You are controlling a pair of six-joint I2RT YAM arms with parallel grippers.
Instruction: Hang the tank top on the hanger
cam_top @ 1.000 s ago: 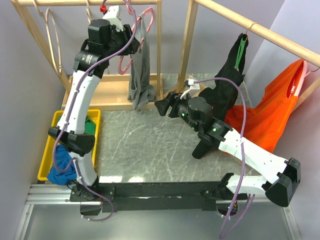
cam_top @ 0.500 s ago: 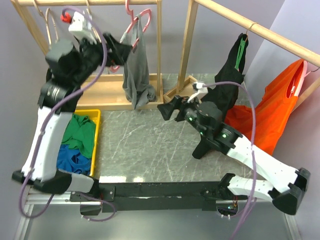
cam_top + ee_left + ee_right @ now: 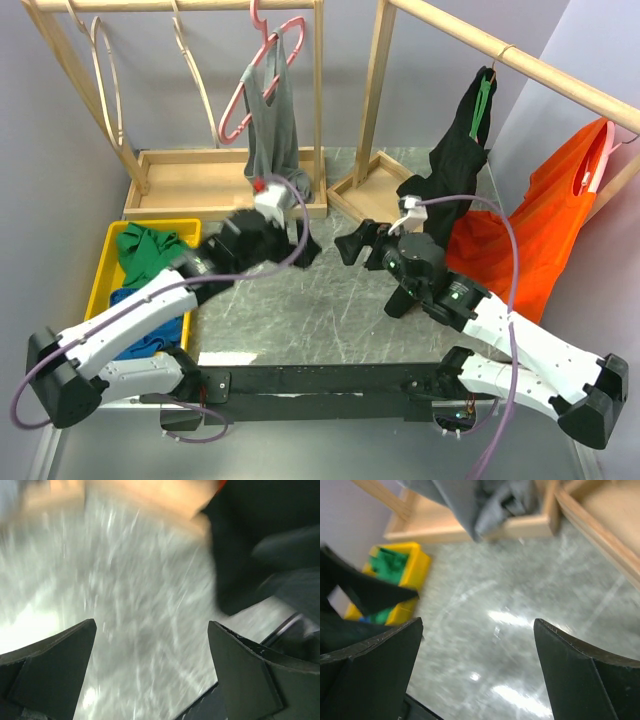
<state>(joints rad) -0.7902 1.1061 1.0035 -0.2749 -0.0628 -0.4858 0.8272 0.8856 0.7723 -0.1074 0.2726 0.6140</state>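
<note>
Tank top (image 3: 268, 130) hangs on pink hanger (image 3: 247, 88) at rack (image 3: 320, 90); left end effector (image 3: 303, 243) & right end effector (image 3: 350, 245) gape wide, empty, above table (image 3: 300, 300). Best exit, prob.: pull back low w/o snagging hem.

Tank top (image 3: 268, 130) on hanger (image 3: 236, 92)
</note>
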